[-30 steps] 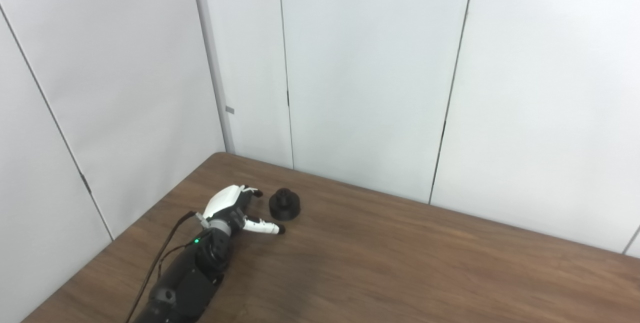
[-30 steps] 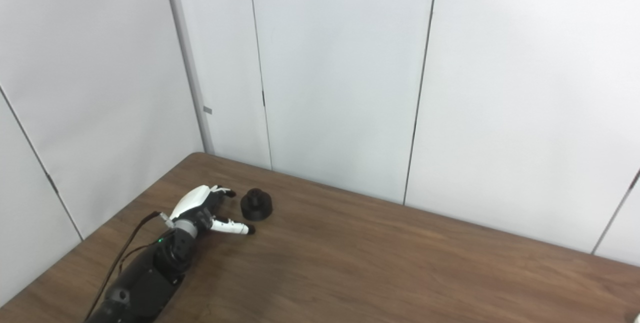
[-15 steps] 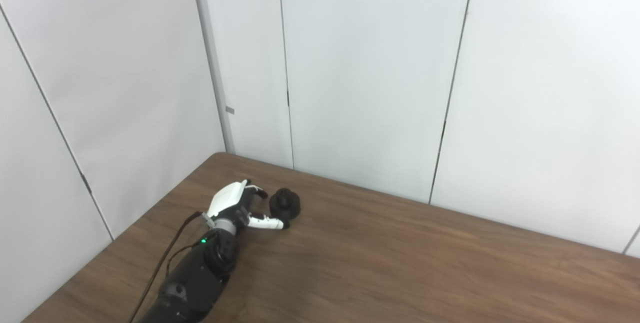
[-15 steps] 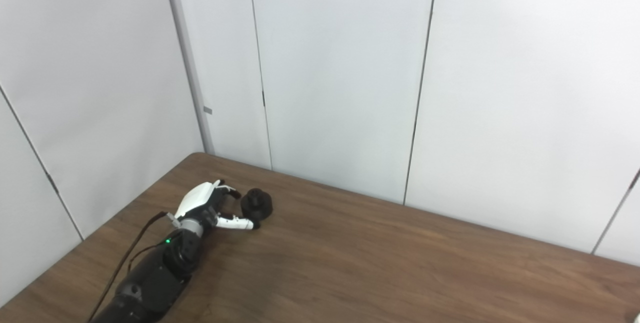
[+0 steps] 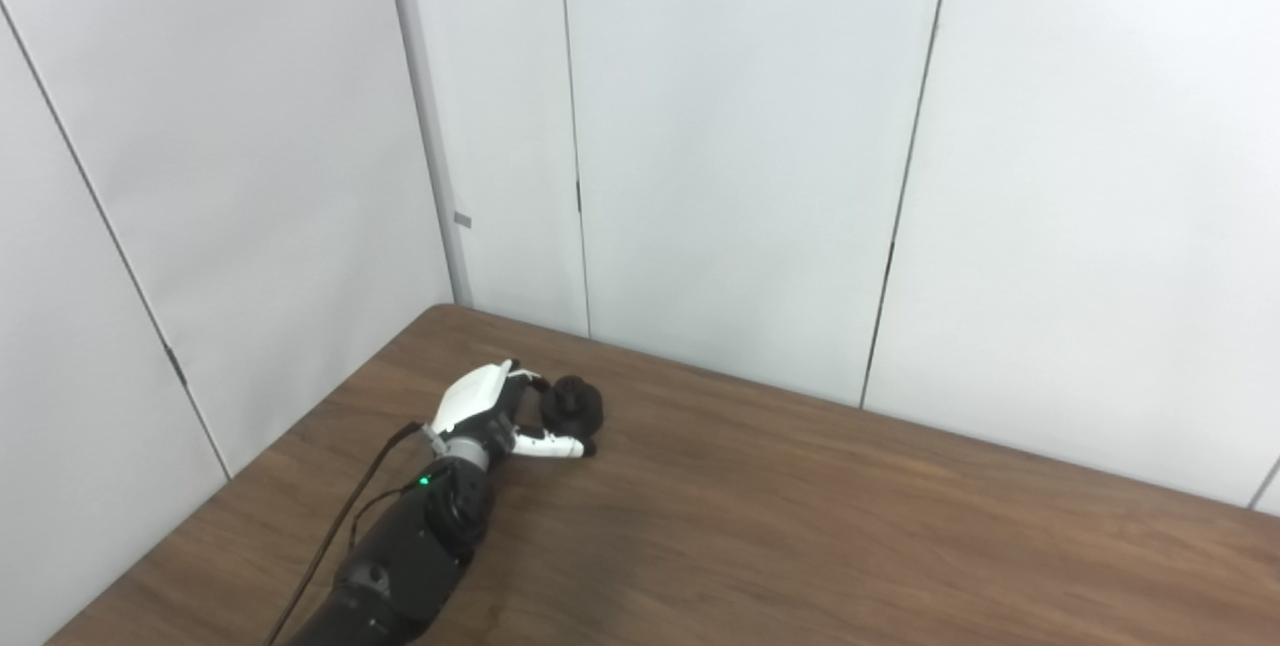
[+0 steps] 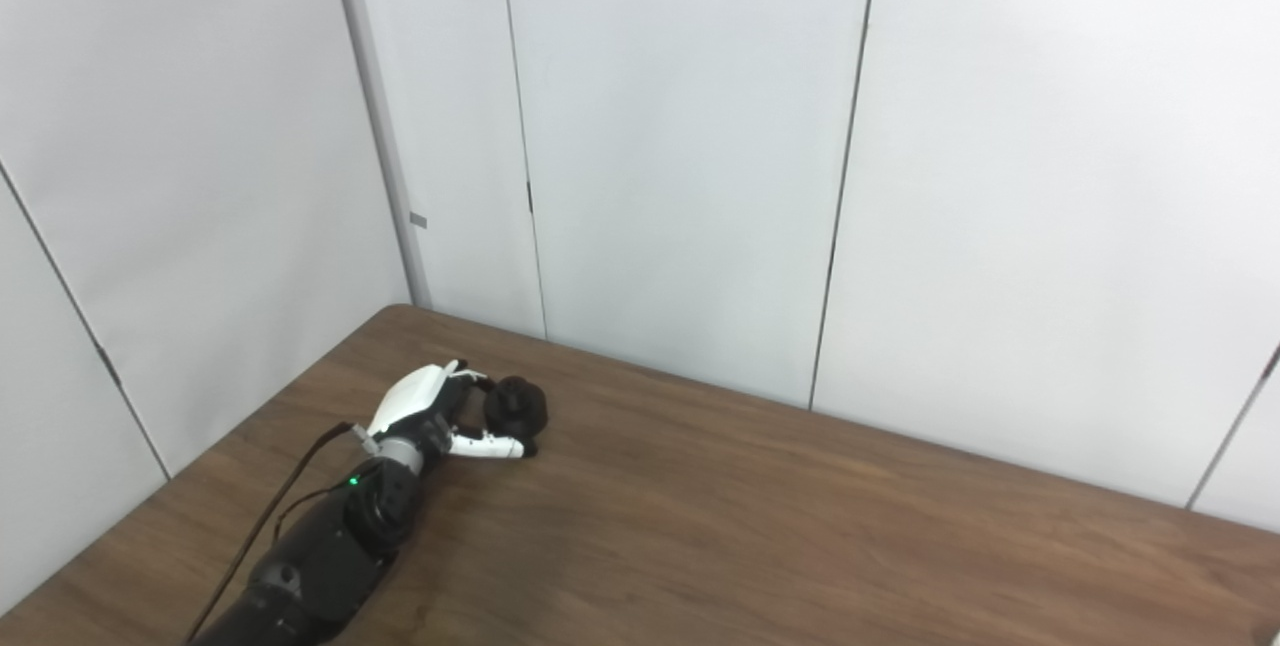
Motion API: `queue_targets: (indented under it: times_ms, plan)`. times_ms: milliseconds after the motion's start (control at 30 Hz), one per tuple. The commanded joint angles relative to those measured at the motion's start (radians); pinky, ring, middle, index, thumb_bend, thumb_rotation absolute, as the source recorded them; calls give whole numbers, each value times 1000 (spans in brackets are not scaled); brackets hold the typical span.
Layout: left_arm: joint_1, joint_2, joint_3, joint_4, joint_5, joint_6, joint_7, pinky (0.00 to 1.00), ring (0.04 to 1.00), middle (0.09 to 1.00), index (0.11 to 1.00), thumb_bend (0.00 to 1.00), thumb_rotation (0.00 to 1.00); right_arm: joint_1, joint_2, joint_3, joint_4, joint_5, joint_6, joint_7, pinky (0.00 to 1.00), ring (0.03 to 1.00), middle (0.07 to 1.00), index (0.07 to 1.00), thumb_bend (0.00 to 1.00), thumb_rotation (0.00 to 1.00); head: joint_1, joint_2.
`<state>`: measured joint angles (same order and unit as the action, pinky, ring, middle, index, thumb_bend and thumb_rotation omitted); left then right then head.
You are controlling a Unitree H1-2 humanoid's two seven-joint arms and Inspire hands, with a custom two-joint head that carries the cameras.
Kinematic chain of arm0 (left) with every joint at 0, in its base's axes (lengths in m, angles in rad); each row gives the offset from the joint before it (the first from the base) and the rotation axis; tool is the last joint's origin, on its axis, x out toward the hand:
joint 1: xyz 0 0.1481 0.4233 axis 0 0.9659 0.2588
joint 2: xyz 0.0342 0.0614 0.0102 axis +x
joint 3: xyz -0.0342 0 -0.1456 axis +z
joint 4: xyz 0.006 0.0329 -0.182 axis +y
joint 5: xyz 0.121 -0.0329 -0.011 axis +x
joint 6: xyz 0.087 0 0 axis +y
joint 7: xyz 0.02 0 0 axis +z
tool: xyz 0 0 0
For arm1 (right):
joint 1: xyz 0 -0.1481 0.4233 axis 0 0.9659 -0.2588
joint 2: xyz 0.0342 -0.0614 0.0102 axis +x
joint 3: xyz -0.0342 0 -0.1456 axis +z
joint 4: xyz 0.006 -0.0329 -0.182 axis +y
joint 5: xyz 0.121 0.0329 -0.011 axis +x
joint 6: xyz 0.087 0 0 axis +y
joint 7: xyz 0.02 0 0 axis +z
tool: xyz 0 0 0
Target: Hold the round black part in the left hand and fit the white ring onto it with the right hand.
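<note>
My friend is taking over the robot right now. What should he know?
Left hand: at the round black part, thumb along its near side and fingers at its far side. Whether the grip is closed cannot be told from here.
Right hand: not in view.
Round black part: seems to sit on the wooden table, near the back left corner.
White ring: not in view in either camera.
Done: the left hand has reached the part.
Left: close and lift the part with the left hand, find the ring, then fit it on with the right hand.
</note>
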<state>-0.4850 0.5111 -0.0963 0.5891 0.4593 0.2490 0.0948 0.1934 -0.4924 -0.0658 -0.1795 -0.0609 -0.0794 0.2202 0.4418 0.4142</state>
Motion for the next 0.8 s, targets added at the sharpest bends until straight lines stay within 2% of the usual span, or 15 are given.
queue_targets:
  times_ms: [0,333,400,533,700,767]
  plan:
    - [-30,-18,-20,-1,-17,16,-57,1000,1000,1000,843,1000,343,38,-26,-2,17,-18,87,21,1000,1000,1000,999,803,774,-1,1]
    - [-32,-32,-42,29,-12,3,-60,1000,1000,1000,840,1000,325,40,-22,1,12,-17,82,20,1000,1000,1000,1000,797,774,-7,2]
    - [-31,-31,-47,34,-9,4,-59,1000,1000,1000,831,1000,321,40,-22,1,11,-14,84,21,1000,1000,1000,1000,791,769,-6,2]
    - [-30,-28,-50,42,-2,23,-57,1000,1000,1000,759,1000,255,37,-20,-1,10,-11,92,22,1000,1000,1000,1000,808,762,-4,1]
    - [-25,-18,-52,37,-5,42,-76,1000,1000,1000,746,1000,247,31,-22,-1,21,-15,91,21,1000,1000,1000,1000,830,779,-1,0]
    - [-19,-15,-49,34,-8,41,-76,1000,1000,1000,739,1000,241,30,-22,-2,22,-11,90,23,1000,1000,1000,1000,810,770,-1,1]
